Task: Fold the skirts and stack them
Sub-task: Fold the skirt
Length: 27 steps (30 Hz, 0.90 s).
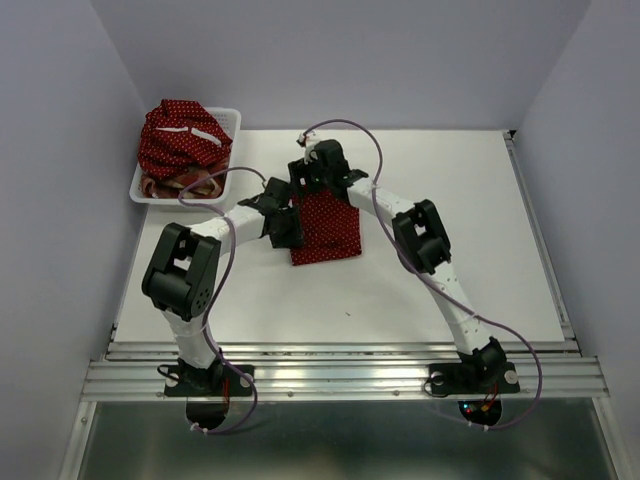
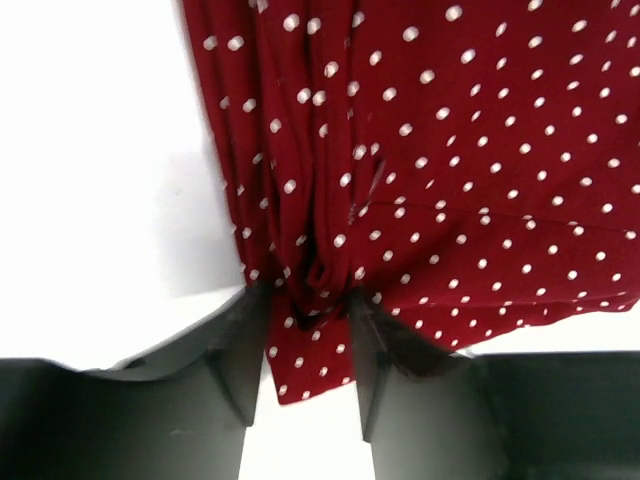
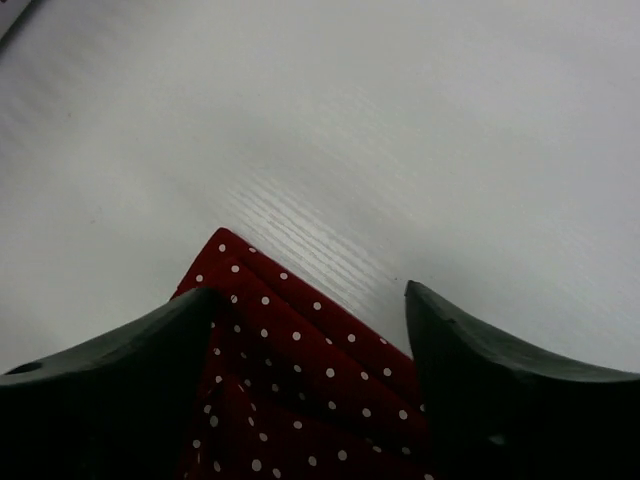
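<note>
A dark red polka-dot skirt (image 1: 326, 228) lies partly folded on the white table's middle. My left gripper (image 1: 283, 224) is at its left edge and is partly open around a bunched fold of the cloth (image 2: 320, 270), which lies loosely between the two dark fingers (image 2: 240, 350). My right gripper (image 1: 313, 183) is at the skirt's far edge, jaws wide apart, with a layered corner of the skirt (image 3: 300, 350) lying between them on the table. A second polka-dot skirt (image 1: 183, 135) is heaped in the basket, over the plaid skirt (image 1: 188, 184).
The white mesh basket (image 1: 233, 118) stands at the table's far left corner, by the left wall. The table's (image 1: 480, 220) right half is bare white surface. Cables loop from both arms above the skirt.
</note>
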{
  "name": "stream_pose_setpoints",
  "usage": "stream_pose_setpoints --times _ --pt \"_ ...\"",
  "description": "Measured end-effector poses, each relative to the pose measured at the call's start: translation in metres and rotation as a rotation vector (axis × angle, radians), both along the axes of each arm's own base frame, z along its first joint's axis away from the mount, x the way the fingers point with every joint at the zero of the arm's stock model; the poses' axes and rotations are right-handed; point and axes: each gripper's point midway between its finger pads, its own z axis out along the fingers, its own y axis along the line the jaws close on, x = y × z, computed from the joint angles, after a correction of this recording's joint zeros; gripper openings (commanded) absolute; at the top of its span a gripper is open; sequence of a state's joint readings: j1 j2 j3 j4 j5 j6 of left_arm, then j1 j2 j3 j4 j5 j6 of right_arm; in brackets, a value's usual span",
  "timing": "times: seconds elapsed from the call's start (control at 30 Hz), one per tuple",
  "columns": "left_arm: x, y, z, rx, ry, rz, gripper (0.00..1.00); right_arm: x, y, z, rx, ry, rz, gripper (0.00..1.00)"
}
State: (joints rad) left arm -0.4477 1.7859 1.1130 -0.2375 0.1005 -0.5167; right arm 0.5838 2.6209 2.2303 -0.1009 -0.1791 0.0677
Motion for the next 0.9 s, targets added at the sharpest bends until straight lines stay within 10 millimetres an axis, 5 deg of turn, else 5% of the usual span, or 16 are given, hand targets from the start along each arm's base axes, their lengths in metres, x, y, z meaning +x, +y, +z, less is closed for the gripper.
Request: stream_pose_setpoints --times 0.03,0.27,0.5,0.57,0.63,0.9 --pt "-0.001 0.001 0.000 0.005 0.002 0.002 0.59 0.000 0.000 0.001 0.002 -0.002 -0.002 1.00" --pt "0.008 0.010 0.030 0.029 -0.057 0.025 0.99 -0.014 -0.011 0.025 -0.018 -0.001 0.006 1.00" --pt "0.023 0.026 0.076 -0.010 -0.169 0.082 0.99 -0.018 -0.029 0.103 -0.013 -0.117 0.029 1.00" --pt "0.028 0.035 0.081 -0.011 -0.182 0.108 0.99 -0.017 -0.039 0.110 -0.028 -0.136 0.043 1.00" --pt "0.031 0.043 0.083 -0.009 -0.187 0.131 0.99 -0.020 -0.053 0.104 -0.071 -0.140 0.077 1.00" --pt "0.030 0.054 0.077 -0.003 -0.167 0.156 0.99 -0.043 -0.103 0.027 -0.342 -0.082 0.235 1.00"
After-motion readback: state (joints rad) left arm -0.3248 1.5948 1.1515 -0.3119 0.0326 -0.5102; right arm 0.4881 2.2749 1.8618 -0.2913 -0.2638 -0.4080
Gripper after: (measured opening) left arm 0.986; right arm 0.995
